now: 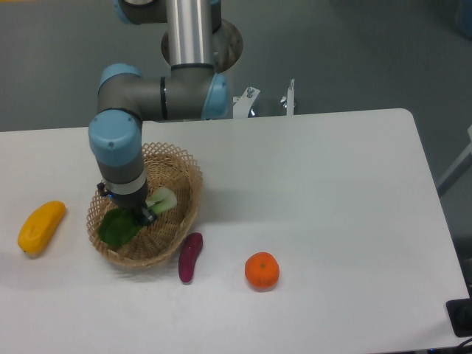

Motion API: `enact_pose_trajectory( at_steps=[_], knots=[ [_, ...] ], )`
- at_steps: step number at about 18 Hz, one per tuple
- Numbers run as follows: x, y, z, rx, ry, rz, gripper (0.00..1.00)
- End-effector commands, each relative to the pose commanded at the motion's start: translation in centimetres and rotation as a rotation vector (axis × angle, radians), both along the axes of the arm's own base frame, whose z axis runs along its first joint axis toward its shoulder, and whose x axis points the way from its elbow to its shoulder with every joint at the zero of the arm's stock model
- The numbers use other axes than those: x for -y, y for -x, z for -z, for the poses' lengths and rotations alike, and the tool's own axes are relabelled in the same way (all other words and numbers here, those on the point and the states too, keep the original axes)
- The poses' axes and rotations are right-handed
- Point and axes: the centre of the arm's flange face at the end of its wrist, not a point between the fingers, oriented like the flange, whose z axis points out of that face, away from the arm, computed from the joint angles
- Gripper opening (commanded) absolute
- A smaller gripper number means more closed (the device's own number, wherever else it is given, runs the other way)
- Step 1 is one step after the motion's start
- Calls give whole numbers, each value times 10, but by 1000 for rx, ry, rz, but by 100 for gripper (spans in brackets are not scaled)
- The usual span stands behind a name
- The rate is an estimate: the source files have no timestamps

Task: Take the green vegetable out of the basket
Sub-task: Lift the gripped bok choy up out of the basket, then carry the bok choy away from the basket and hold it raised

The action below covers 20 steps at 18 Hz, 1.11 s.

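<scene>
Hovering in the basket (pixel 188 168), pincer (pixel 141 214) meets green vegetable (pixel 122 226); grip unclear.

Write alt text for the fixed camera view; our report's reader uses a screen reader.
A robot arm's claw reaches down into a wicker basket to a green vegetable; whether it grips it is unclear. On the white table around it lie a yellow fruit, a purple eggplant and an orange.

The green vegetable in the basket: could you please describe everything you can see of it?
The green vegetable looks like a bok choy: a broad dark green leaf at lower left and a pale whitish-green stem end at upper right. It is slantwise inside the tan woven basket. The gripper is down over its middle and hides that part; whether the fingers have closed on it is unclear. It looks whole and matte.
</scene>
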Motion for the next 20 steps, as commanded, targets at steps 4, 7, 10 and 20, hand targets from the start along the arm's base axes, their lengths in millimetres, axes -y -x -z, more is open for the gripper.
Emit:
enact_pose_trajectory(
  at_steps=[4,7,10,20],
  knots=[
    [7,43,-22,-21,-37,-78,7],
    [24,76,-38,-28,-42,-136,7],
    [45,117,-53,-32,-38,-212,7],
    [135,260,-72,-88,-39,-207,7]
  ],
)
